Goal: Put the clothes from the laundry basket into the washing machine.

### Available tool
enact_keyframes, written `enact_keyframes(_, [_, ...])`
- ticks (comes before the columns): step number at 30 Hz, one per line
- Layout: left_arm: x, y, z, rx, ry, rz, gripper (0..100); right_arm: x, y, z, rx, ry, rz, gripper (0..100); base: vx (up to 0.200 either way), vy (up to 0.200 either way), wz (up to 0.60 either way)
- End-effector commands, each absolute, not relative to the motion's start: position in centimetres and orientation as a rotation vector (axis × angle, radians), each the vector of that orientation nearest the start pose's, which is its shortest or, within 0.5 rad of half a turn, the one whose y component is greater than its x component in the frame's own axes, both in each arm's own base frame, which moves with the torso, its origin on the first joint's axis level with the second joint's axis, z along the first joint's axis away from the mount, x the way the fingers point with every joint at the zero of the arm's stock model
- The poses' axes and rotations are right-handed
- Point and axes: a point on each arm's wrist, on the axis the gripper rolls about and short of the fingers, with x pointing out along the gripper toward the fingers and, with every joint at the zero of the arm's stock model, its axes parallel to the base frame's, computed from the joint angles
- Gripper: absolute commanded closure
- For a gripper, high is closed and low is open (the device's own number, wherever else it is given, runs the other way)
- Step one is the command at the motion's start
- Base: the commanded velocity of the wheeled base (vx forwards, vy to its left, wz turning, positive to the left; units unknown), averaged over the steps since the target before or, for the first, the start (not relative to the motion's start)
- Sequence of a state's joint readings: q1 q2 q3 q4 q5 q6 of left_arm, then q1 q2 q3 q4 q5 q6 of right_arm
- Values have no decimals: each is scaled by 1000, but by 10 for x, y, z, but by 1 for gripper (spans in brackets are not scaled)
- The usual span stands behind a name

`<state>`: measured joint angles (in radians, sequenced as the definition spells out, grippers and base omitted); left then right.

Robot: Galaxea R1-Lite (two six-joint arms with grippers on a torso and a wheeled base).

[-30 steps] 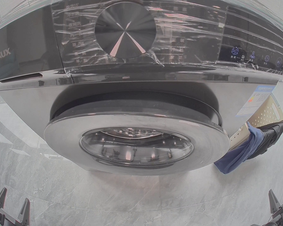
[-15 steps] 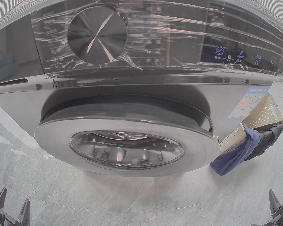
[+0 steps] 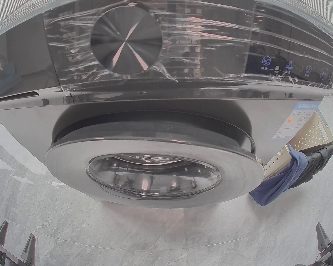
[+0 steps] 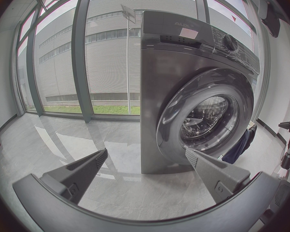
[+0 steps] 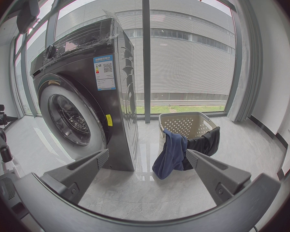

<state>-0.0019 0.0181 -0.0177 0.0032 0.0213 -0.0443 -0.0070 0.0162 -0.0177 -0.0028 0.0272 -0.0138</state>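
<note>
A dark grey washing machine (image 3: 166, 104) stands right in front, its round glass door (image 3: 153, 174) shut. To its right sits a beige laundry basket (image 3: 310, 135) with a blue garment (image 3: 281, 181) and a black garment (image 3: 318, 159) hanging over its rim. The same basket (image 5: 187, 124), blue garment (image 5: 170, 153) and black garment (image 5: 204, 142) stand beside the machine (image 5: 87, 94) in the right wrist view. My left gripper (image 3: 14, 241) is low at the bottom left, open and empty. At the bottom right, my right gripper (image 3: 331, 229) is also open and empty.
Grey marble-look floor (image 3: 155, 229) lies between me and the machine. Tall windows (image 4: 87, 55) run behind the machine and the basket. A white wall with a dark baseboard (image 5: 270, 126) lies to the right of the basket.
The whole head view has shifted left and then partly back, so the camera moved. Both grippers and the clothes hold their places.
</note>
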Motion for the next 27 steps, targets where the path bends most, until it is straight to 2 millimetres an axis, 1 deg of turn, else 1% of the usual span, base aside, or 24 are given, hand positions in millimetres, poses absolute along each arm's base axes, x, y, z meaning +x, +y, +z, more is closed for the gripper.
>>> enact_keyframes(1, [-23,1,76,-44,3,20,0,-22,1,76,-15,4,22,0,0,0,0])
enact_keyframes(8, [-23,1,76,-44,4,20,0,-22,1,76,-11,1,28,0,0,0,0])
enact_keyframes(10, [-23,1,76,-44,1,20,0,-25,1,85,-17,-62,32,0,0,0,0])
enact_keyframes(11, [-23,1,76,-44,3,20,0,-30,1,104,-17,-160,33,0,0,0,0])
enact_keyframes(12, [-23,1,76,-44,3,20,0,-31,1,112,-18,-189,34,0,0,0,0])
enact_keyframes(13, [-23,1,76,-44,3,20,0,-32,1,129,-15,-210,39,0,0,0,0])
enact_keyframes(14, [-23,1,76,-44,1,20,0,-27,1,133,-16,-169,45,0,0,0,0])
enact_keyframes(15, [-23,1,76,-44,3,20,0,-21,1,132,-13,-112,67,0,0,0,0])
enact_keyframes(18, [-23,1,76,-44,1,20,0,-3,2,118,9,67,176,0,0,0,0])
enact_keyframes(20, [-23,1,76,-44,4,20,0,0,3,117,14,93,191,0,0,0,0])
enact_keyframes(21, [-23,1,76,-44,3,20,0,19,5,119,34,193,243,0,0,0,0])
enact_keyframes(22, [-23,1,76,-44,4,20,0,26,6,123,35,201,258,0,0,0,0])
enact_keyframes(23, [-23,1,76,-44,4,20,0,27,7,123,35,201,260,0,0,0,0])
enact_keyframes(25, [-23,1,76,-44,3,20,0,54,13,136,56,210,329,0,0,0,0])
enact_keyframes(27, [-23,1,76,-44,3,20,0,75,23,142,73,211,397,0,0,0,0])
